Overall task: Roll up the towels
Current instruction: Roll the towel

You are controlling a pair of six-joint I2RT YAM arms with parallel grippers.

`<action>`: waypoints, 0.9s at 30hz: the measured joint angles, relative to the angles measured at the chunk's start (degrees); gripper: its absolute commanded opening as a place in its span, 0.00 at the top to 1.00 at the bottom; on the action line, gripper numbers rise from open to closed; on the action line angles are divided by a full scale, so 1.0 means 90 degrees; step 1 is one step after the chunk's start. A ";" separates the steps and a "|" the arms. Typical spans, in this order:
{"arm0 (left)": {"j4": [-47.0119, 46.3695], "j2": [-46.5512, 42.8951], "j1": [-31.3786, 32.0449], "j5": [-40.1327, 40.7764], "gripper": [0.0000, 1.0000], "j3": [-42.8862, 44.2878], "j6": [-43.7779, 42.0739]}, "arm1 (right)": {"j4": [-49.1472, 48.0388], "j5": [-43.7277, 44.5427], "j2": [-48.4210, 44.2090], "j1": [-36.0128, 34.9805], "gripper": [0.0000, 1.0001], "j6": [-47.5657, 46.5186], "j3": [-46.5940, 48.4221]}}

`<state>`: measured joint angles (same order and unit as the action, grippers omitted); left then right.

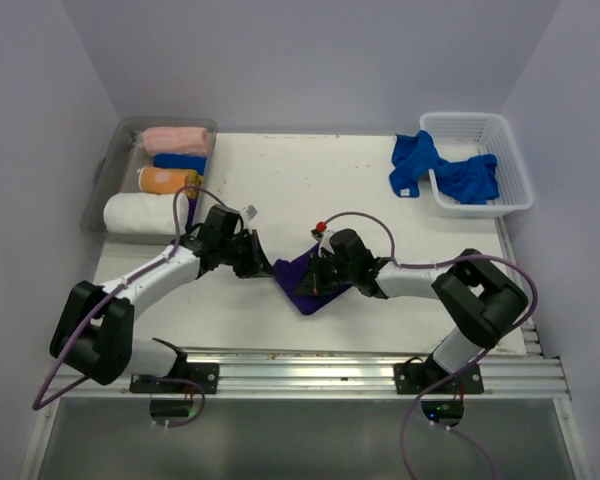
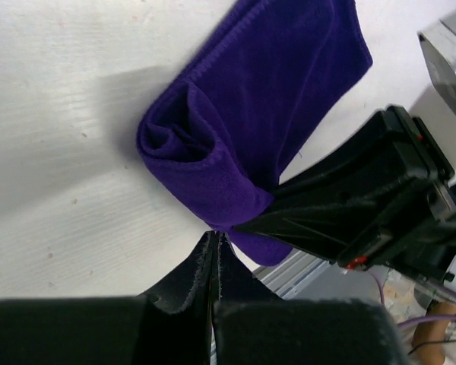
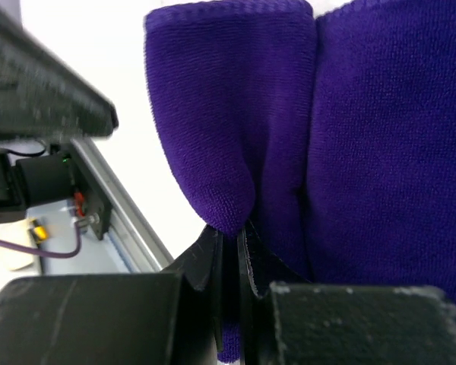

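Top external view: purple towel mid-worktop, between both arms.
The white worktop sat within pale lilac walls, a metal rail along its near edge. The right end effector pinched a fold of the half-rolled towel; the left end effector was clenched at its edge. Far right, blue towels draped a white basket.

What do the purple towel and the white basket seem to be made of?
The purple towel: soft matte cloth, probably microfibre; a fine knitted texture and a stitched hem show. The white basket: likely smooth rigid plastic, with thin open lattice walls.
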<state>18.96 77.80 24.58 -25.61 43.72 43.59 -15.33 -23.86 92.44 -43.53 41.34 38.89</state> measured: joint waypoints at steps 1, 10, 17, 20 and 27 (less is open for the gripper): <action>-0.0019 0.0015 0.0058 -0.0034 1.00 0.0000 -0.0049 | -0.0039 -0.0109 0.0078 0.0056 1.00 0.0056 0.0000; -0.0335 0.0236 0.0287 -0.0325 1.00 0.0015 -0.0313 | -0.0442 -0.0763 0.0403 0.0299 1.00 0.0389 -0.0002; -0.0687 0.0610 0.0330 -0.0415 1.00 0.0027 -0.0304 | -0.0610 -0.0964 0.0525 0.0357 1.00 0.0461 -0.0015; -0.0801 0.0741 0.0367 -0.0449 1.00 0.0121 -0.0304 | -0.0656 -0.0991 0.0527 0.0381 1.00 0.0476 -0.0068; -0.1071 0.1328 0.0427 -0.0520 1.00 0.0323 -0.0301 | -0.0753 -0.1022 0.0527 0.0447 1.00 0.0532 -0.0151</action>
<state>9.32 89.76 28.42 -30.28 46.63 40.88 -22.11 -33.06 97.19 -39.51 46.13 37.54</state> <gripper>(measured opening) 0.004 0.054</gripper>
